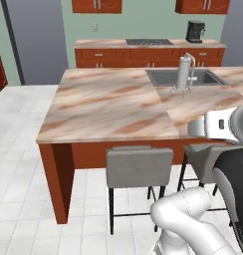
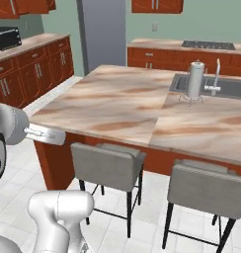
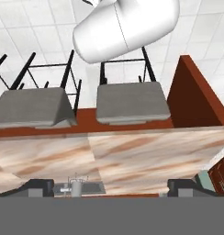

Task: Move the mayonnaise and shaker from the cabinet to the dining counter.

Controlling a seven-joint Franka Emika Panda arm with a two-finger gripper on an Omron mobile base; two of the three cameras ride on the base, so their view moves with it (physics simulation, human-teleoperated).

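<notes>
Hand (image 3: 112, 190) above marble surface (image 1: 108, 104)
We see its jaws spread wide, holding nothing, over two grey stools (image 3: 132, 102).

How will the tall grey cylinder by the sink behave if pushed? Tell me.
The grey cylinder is tall on thin legs, so it probably tips rather than slides. Its smooth round body would likely roll once down, perhaps into the sink beside it.

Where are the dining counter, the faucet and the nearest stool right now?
dining counter (image 1: 108, 107): left base view, bare marble top.
faucet (image 2: 216, 79): right base view, curved spout beside the sink.
stool (image 1: 138, 167): left base view, grey backrest.
</notes>
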